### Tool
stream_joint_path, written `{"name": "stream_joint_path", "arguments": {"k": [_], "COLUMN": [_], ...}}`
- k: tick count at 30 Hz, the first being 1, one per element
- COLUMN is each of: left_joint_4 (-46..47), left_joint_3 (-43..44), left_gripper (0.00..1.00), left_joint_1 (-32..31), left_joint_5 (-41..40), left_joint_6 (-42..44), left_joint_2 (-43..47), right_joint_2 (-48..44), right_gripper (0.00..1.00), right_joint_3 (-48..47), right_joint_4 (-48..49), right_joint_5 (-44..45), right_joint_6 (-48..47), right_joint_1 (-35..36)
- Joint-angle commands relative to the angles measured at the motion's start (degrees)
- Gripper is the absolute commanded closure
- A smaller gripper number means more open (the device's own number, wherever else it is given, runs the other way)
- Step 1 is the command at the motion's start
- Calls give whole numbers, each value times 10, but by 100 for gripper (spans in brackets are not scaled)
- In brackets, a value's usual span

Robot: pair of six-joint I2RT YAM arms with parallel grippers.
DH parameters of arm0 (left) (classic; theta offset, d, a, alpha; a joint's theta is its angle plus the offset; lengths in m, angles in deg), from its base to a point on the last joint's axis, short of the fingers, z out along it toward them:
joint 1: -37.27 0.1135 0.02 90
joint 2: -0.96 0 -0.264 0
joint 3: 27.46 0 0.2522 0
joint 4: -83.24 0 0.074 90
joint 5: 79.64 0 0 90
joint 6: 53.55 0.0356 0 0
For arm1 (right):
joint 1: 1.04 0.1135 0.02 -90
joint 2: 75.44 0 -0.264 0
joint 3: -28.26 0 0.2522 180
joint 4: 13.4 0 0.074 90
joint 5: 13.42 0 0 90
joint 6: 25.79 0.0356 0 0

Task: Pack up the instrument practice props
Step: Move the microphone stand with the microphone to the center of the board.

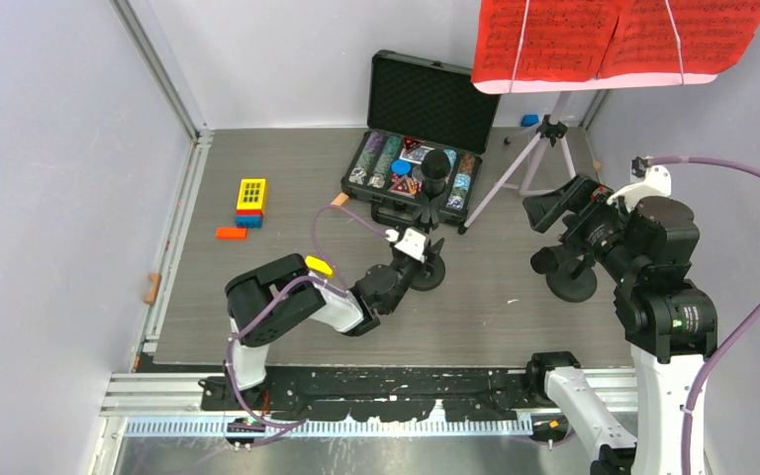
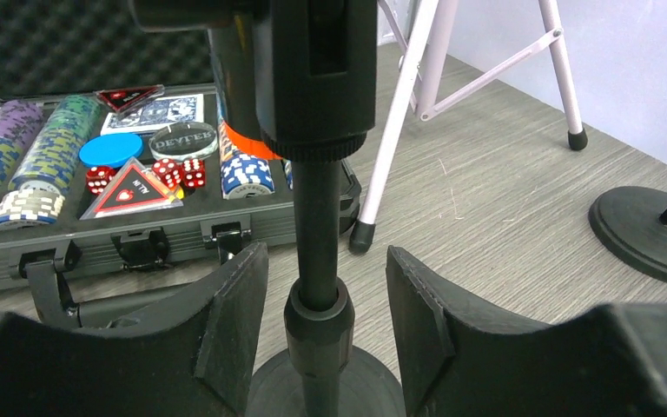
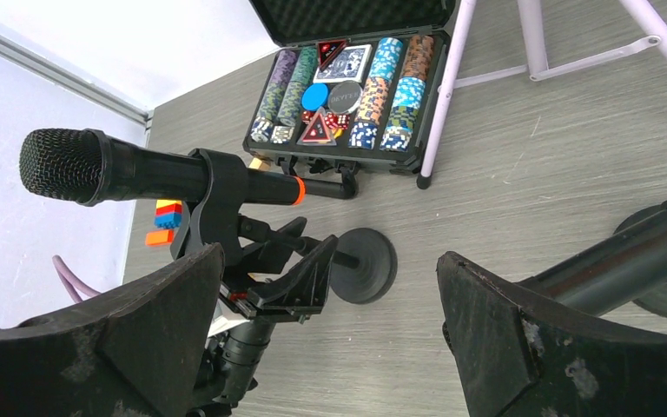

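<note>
The white music rack with red sheet-music pages (image 1: pixel 604 40) stands on pale tripod legs (image 1: pixel 529 168) at the back right. One black microphone (image 1: pixel 436 163) stands on a round-based pole (image 2: pixel 317 261) in the middle. My left gripper (image 2: pixel 326 304) is open, its fingers either side of that pole well above the base, with gaps on both sides. The right wrist view shows this microphone (image 3: pixel 139 174) and its base (image 3: pixel 363 265). The second microphone (image 1: pixel 544 259) and its base (image 1: pixel 571 285) stand at the right. My right gripper (image 1: pixel 554 213) is open and empty above it, with its pole (image 3: pixel 625 261) beside my right finger.
The open black case of poker chips (image 1: pixel 416 163) sits just behind the middle microphone. Yellow and blue toy blocks (image 1: pixel 250 198) and an orange block (image 1: pixel 231 234) lie at the left. Walls close in at the left, back and right.
</note>
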Motion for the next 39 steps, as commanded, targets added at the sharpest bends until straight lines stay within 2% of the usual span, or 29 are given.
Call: {"name": "stream_joint_path", "arguments": {"k": [1, 8, 13, 17, 22, 25, 31, 39], "left_joint_4": [46, 46, 46, 46, 46, 36, -91, -68], "left_joint_3": [20, 11, -9, -31, -77, -120, -145, -170], "left_gripper": [47, 56, 87, 94, 98, 100, 100, 100], "left_joint_1": [-1, 1, 9, 17, 53, 82, 124, 242], "left_joint_5": [-1, 17, 47, 47, 48, 79, 35, 28], "left_joint_6": [19, 25, 16, 8, -12, -18, 29, 23], "left_joint_2": [-11, -11, -4, 5, 35, 81, 179, 196], "right_joint_2": [3, 5, 6, 5, 6, 7, 9, 12], "right_gripper": [2, 1, 1, 2, 2, 1, 1, 2], "right_joint_3": [-8, -7, -6, -4, -4, -3, 1, 4], "right_joint_4": [0, -1, -1, -1, 0, 0, 0, 5], "right_joint_5": [8, 15, 19, 23, 24, 25, 27, 21], "right_joint_6": [-9, -12, -14, -15, -15, -16, -17, -14], "right_joint_1": [5, 7, 7, 8, 8, 8, 8, 8]}}
